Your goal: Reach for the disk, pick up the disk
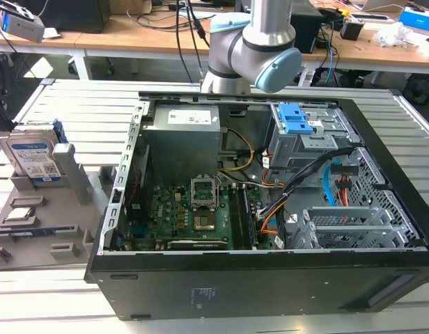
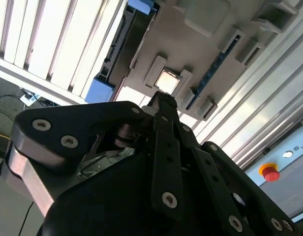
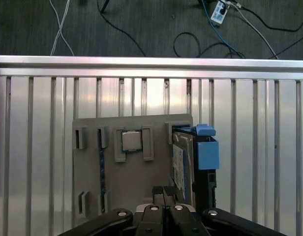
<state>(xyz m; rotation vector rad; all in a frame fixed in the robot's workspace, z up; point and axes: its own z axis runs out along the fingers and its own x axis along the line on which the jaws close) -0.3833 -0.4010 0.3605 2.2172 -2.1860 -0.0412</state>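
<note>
Flat rectangular silver hard disk with blue-and-white label: stands upright on its edge in a slot of the pale grey plastic fixture plate, at the exterior view's left, label facing the camera; its bright blue plastic side frame shows along the far edge. In the first wrist view the disk is seen edge-on from above, the blue frame just beside it; it is seated in the fixture and nothing grips it.

Black gripper, seen in both wrist views: fingers pressed together, nothing between them; the tips sit over the fixture plate, near the disk's edge but apart from it; height above the plate cannot be judged.

Square silver processor chip: lies flat in a pocket of the same plate, well to one side of the disk.

Silver-and-pale-blue robot arm: rises behind the open black computer case, which lies on the slatted aluminium table beside the fixture; inside it are a green motherboard, a grey metal power-supply box with white sticker and a small blue plastic ribbed clip on the drive cage.

Red round stop button: at the table edge in the second wrist view.
</note>
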